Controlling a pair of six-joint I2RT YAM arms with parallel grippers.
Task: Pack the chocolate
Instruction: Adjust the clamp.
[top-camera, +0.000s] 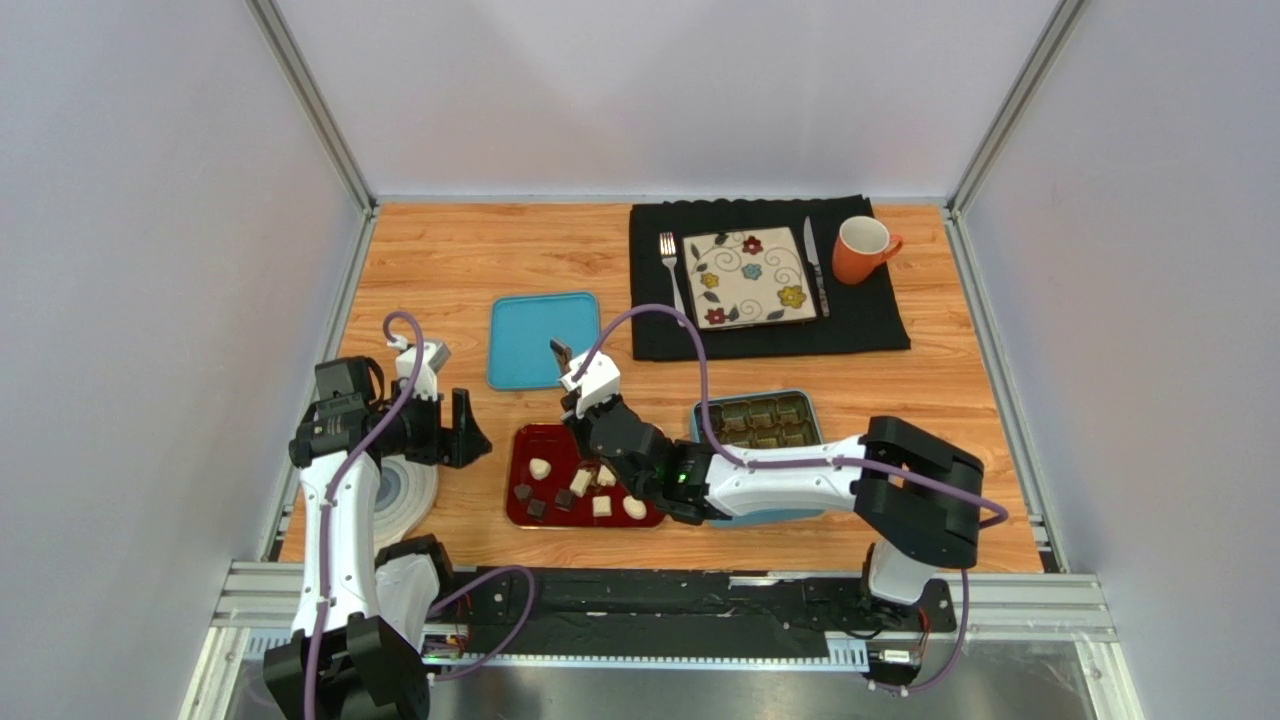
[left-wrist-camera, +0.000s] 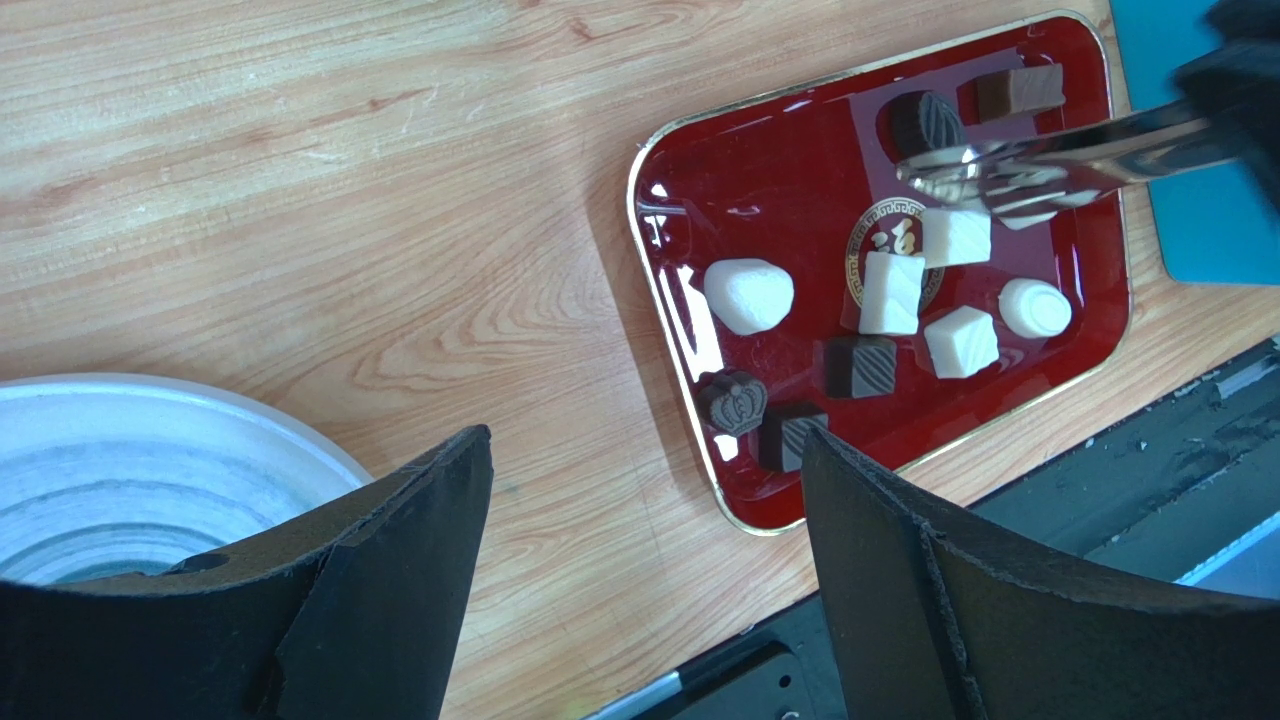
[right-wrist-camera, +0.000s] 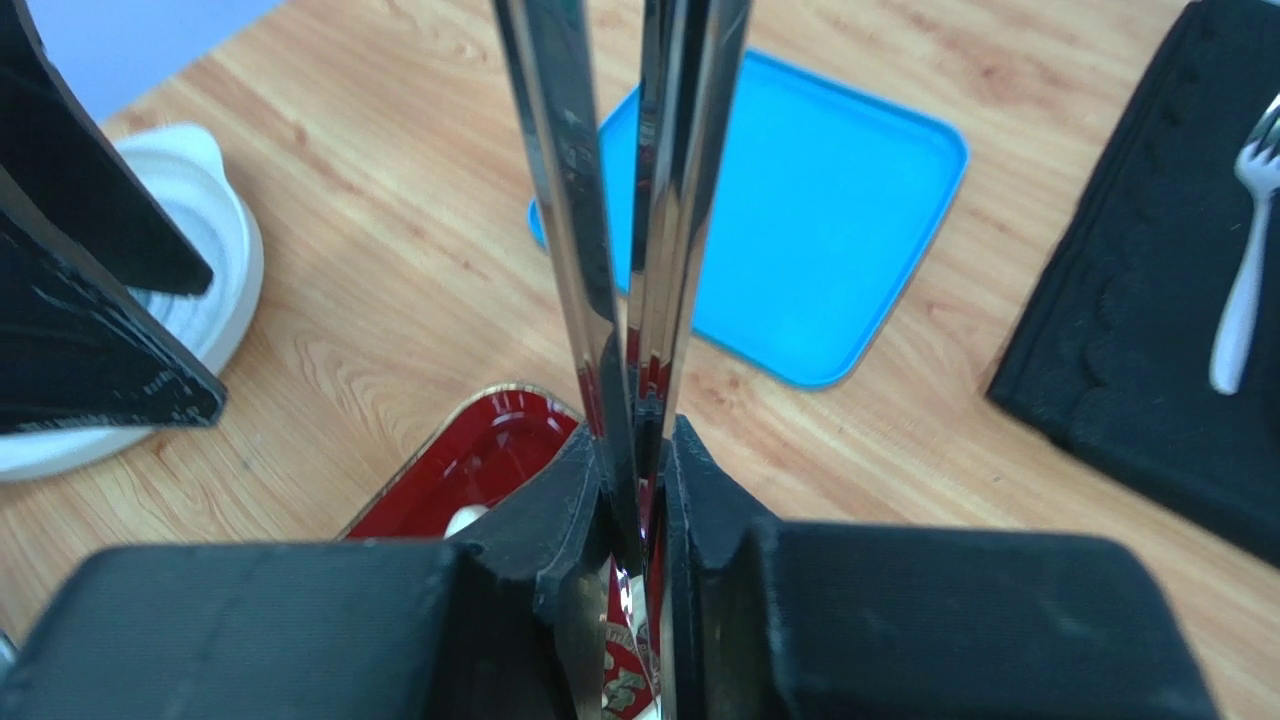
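Several pieces of chocolate (top-camera: 583, 483), dark brown and white, lie on a red tray (top-camera: 529, 447); the left wrist view shows them (left-wrist-camera: 747, 294) spread over that tray (left-wrist-camera: 781, 165). My right gripper (top-camera: 597, 399) (right-wrist-camera: 643, 483) is shut on a pair of metal tongs (right-wrist-camera: 631, 225). The tongs' tips (left-wrist-camera: 992, 165) hover at a white cube (left-wrist-camera: 957, 237); whether they pinch it I cannot tell. My left gripper (top-camera: 466, 428) (left-wrist-camera: 646, 440) stands open and empty over bare wood, left of the tray. A blue tin (top-camera: 813, 402) right of the tray holds brown pieces (top-camera: 759, 420).
A blue lid (top-camera: 541, 339) (right-wrist-camera: 812, 225) lies behind the tray. A white round dish (top-camera: 403, 498) (left-wrist-camera: 120, 465) sits under the left arm. At the back, a black mat (top-camera: 879, 308) carries a flowered plate (top-camera: 748, 275), fork (top-camera: 670, 267), knife (top-camera: 813, 263) and orange mug (top-camera: 863, 248).
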